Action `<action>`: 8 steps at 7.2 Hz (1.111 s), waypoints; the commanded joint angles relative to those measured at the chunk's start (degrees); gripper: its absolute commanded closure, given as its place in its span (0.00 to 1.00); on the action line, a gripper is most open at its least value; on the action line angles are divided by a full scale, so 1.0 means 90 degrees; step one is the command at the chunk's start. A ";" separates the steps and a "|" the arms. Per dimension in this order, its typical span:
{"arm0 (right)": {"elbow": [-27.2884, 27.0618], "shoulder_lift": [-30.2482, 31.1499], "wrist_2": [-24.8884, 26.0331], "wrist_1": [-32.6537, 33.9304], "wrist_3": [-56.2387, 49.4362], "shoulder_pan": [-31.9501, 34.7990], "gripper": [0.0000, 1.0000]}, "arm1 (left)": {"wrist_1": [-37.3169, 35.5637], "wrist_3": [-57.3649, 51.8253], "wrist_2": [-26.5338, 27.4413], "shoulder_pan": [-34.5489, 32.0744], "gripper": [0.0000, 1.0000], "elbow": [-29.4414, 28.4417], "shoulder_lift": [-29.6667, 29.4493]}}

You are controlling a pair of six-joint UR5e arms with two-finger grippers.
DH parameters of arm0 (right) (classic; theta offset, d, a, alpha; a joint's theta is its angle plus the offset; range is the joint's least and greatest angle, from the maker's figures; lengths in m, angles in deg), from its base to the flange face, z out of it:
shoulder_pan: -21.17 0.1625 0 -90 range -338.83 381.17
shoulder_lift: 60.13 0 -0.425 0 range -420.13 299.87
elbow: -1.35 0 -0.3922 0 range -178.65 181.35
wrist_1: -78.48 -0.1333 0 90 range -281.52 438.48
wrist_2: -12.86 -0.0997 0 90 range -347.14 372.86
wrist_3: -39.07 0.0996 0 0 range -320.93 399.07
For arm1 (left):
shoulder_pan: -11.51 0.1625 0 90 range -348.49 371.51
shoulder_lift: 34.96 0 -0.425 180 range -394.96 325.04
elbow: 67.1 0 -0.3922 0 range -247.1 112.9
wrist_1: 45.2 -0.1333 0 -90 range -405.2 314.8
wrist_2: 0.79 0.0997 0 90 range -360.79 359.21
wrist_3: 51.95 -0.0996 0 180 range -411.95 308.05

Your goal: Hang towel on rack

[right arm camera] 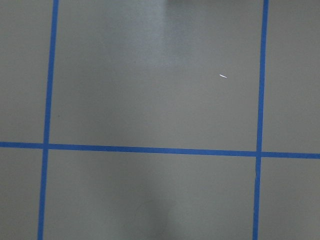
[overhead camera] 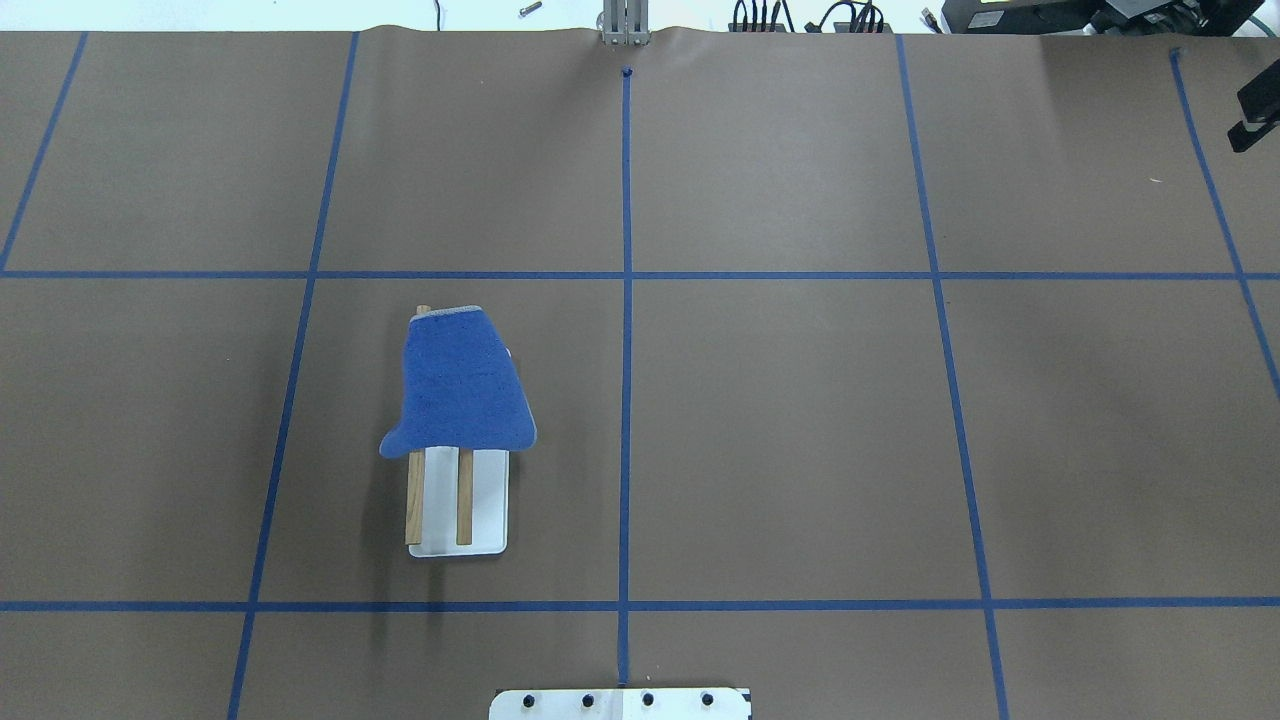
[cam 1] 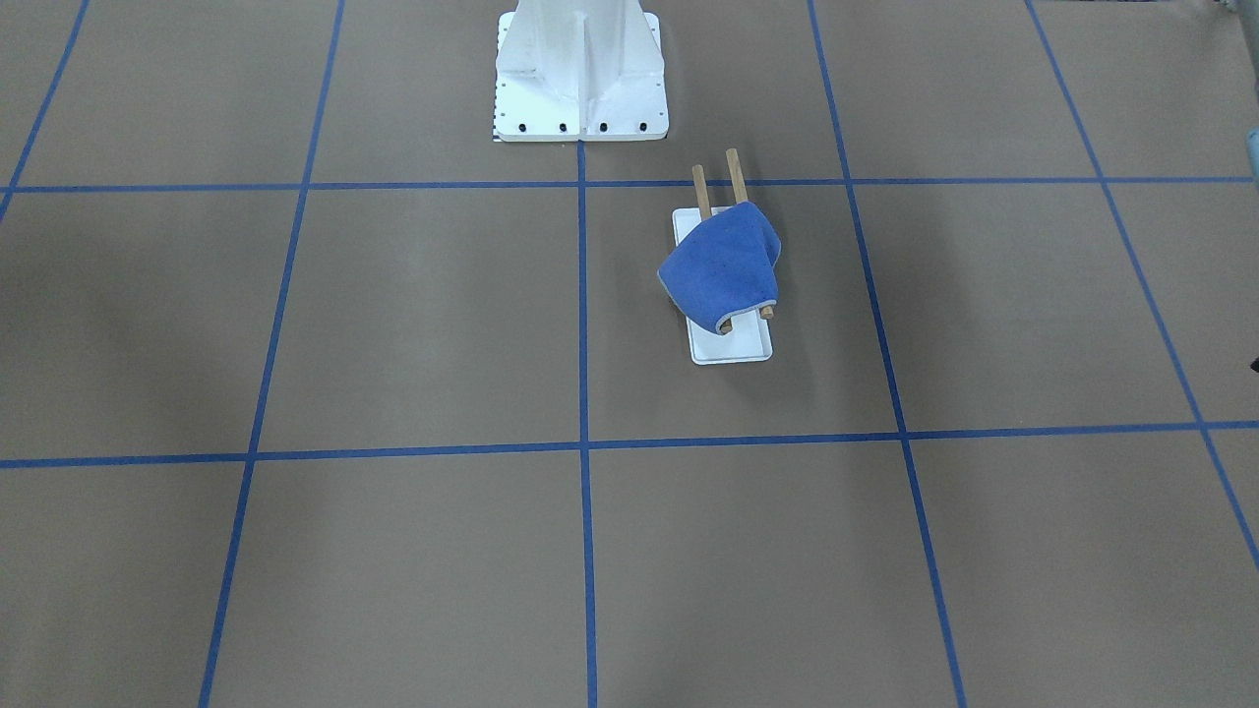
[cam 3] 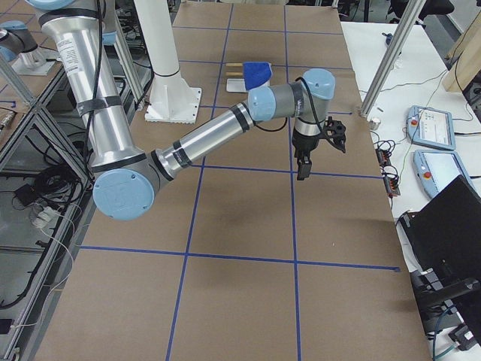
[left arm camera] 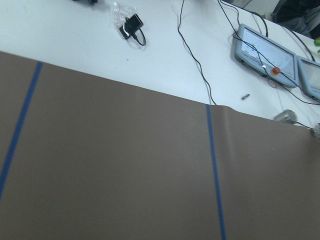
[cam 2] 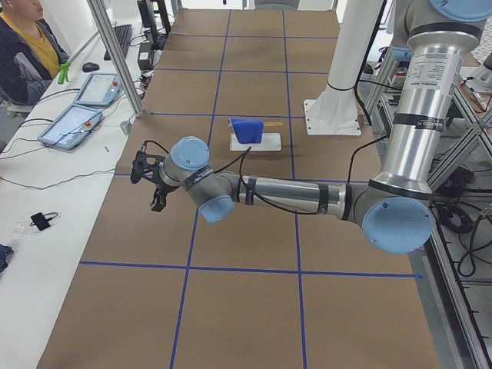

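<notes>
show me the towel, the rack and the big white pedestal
towel [overhead camera: 460,385]: overhead view, middle of the blue cloth
rack [overhead camera: 489,505]: overhead view, bare white base plate beside the dowels
pedestal [cam 1: 580,69]: front-facing view, its white upright body

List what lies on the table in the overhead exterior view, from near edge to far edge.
White bolted metal pedestal plate → bare near end of the white-based wooden-dowel rack → royal-blue cloth towel draped over the rack's far end → grey metal bracket at the far edge.
</notes>
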 commanded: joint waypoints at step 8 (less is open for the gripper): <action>0.0682 0.0723 -0.0265 -0.2060 -0.0082 0.0224 0.00 | -0.5752 -0.4002 -0.0692 -0.0080 0.02 0.1195 -0.0374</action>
